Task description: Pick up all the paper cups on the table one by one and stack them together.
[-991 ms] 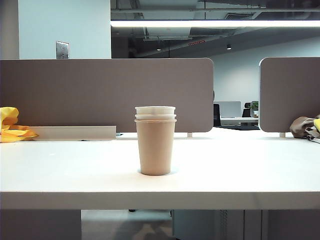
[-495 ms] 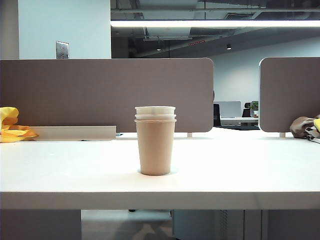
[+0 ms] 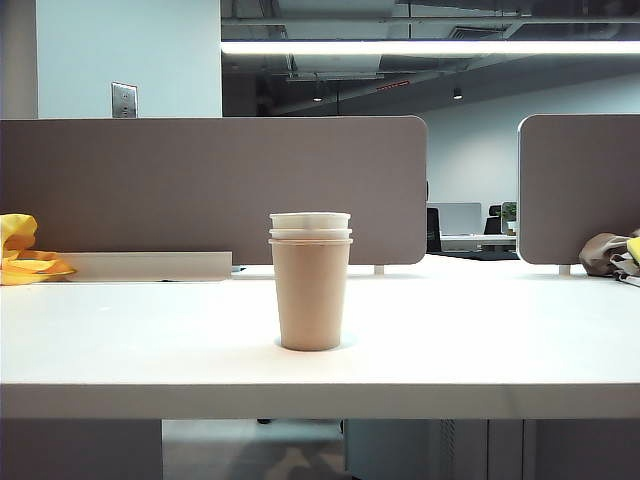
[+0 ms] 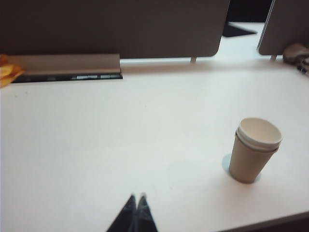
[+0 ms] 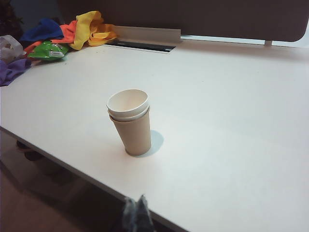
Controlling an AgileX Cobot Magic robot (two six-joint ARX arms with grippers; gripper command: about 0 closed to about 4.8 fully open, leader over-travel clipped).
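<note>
Tan-brown paper forms the outer wall of the one stack on the tabletop: the brown cup (image 3: 311, 295) stands upright near the middle of the table's front edge, with the rolled rims of two white cups (image 3: 311, 226) showing one above the other just over its own rim. All three paper cups are therefore nested together; no loose cup is visible anywhere on the white table (image 3: 500, 340) in any view. The stack sits square and untilted, well clear of the grey-brown divider panels (image 3: 210, 185) along the back edge and of the heap of coloured cloths (image 5: 72, 31) near the back left corner. Neither arm appears in the exterior view. The left gripper (image 4: 137, 200) hangs above the front part of the tabletop, off to the left of the stack and well apart from it, its fingers pressed together on nothing. The right gripper (image 5: 135, 203) is likewise clenched and empty, positioned out beyond the front edge of the table, again well apart from the cups. In my judgement the stacking itself is complete and the step in hand is the withdrawal to rest. The next move calls for nothing more than keeping both arms clear of the stack so it is not knocked.
</note>
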